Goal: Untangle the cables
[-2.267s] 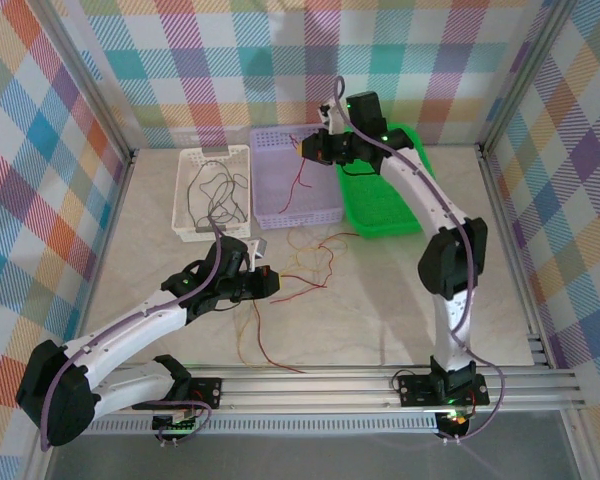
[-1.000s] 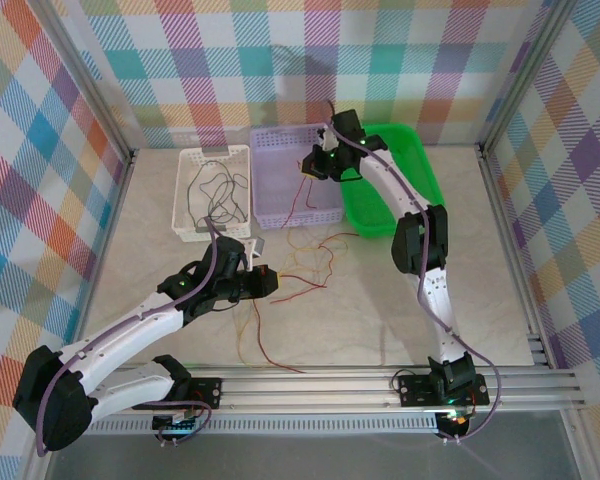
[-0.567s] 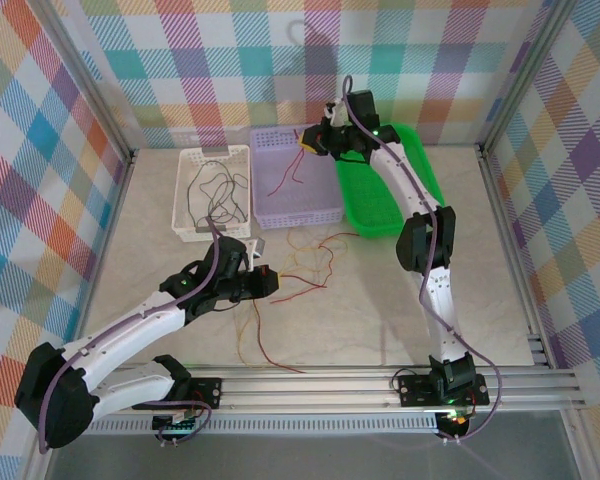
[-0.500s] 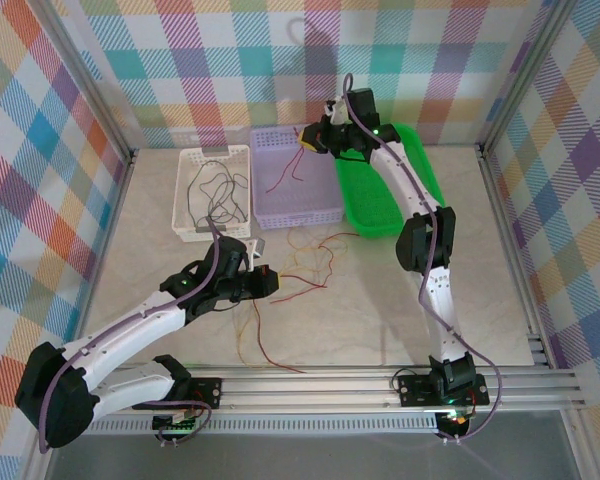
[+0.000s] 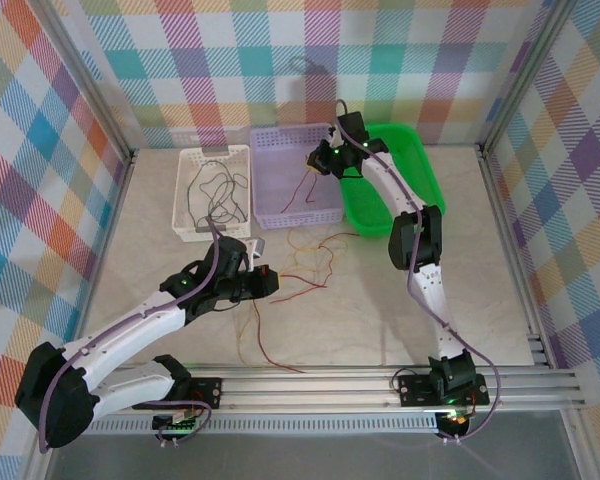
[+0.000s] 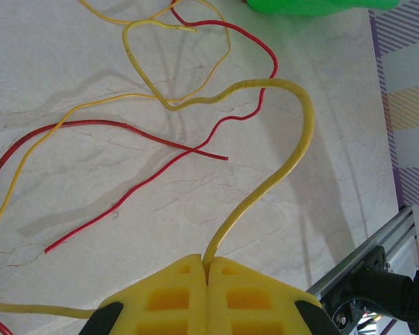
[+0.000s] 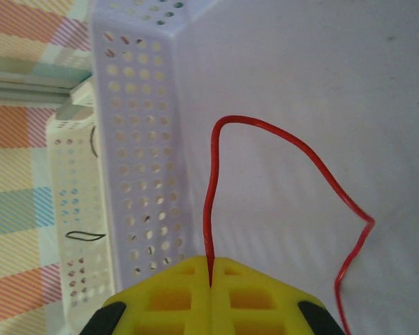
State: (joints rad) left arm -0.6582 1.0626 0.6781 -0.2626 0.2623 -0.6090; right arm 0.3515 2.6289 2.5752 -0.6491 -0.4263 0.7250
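Now the right gripper (image 7: 211, 262) is pinching a red cable (image 7: 209, 209) inside the lilac basket (image 7: 136, 160); black cables (image 5: 215, 190) are lying in the white basket (image 5: 185, 215); the left gripper (image 6: 207, 259) is clenching a yellow cable (image 6: 309, 129) over the table (image 6: 321, 230).

Three baskets in row at far side of table (image 5: 400, 300): left basket (image 5: 180, 215), middle basket (image 5: 298, 216), right basket (image 5: 375, 205), side by side. Loose cables (image 5: 215, 190) in left basket. Right gripper (image 5: 318, 160) above middle basket, single cable (image 7: 279, 136) hanging from its tips into that basket. Cable tangle (image 5: 310, 255) on table, just near of middle basket. Left gripper (image 5: 270, 282) at tangle's near-left edge, one tangle cable (image 6: 293, 139) clamped between its tips.
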